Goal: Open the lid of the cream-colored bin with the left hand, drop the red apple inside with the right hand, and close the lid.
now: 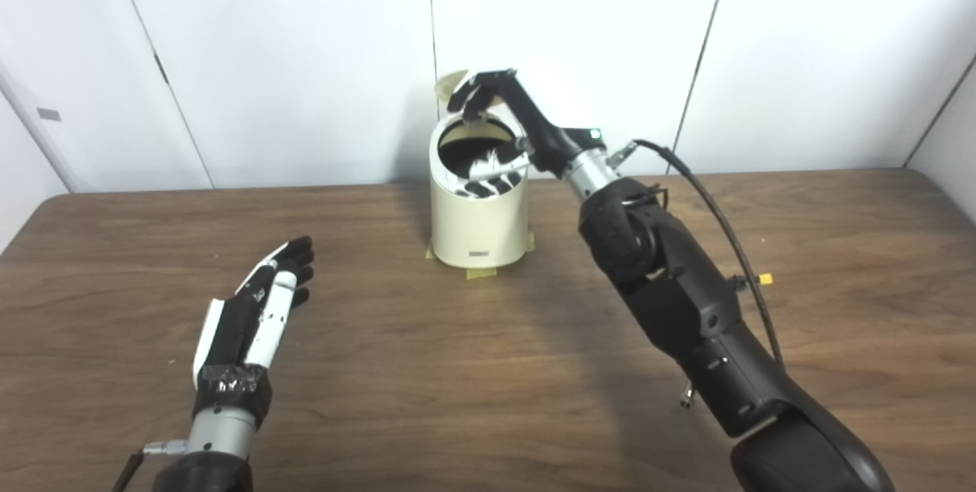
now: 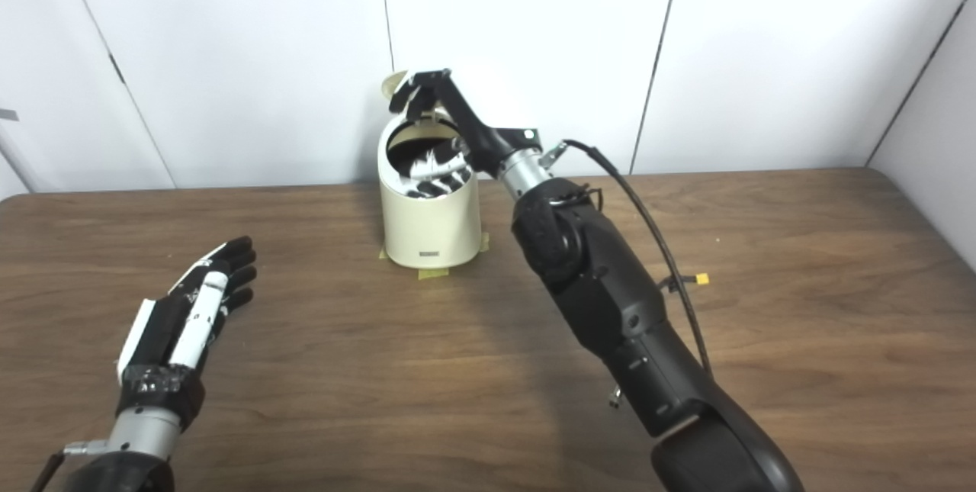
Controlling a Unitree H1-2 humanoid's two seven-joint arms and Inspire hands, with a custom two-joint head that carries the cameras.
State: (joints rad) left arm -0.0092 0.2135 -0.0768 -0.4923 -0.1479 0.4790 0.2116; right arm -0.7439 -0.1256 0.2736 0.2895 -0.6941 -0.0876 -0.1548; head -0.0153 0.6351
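Note:
The cream-colored bin [image 1: 479, 225] stands at the back middle of the wooden table [image 1: 427, 370]. Its lid [image 1: 450, 84] is tipped up at the back and the mouth is open. My right hand [image 1: 511, 133] is at the bin's mouth, open: some fingers reach down into the opening and others are up by the raised lid. It holds nothing that I can see. No red apple is in view. My left hand [image 1: 255, 309] is open and empty, well above the table at the front left, well away from the bin.
Yellow tape [image 1: 480, 273] marks the bin's base. A black cable [image 1: 717, 217] with a small yellow tag [image 1: 765, 278] runs along my right forearm. White wall panels [image 1: 290, 57] stand right behind the table.

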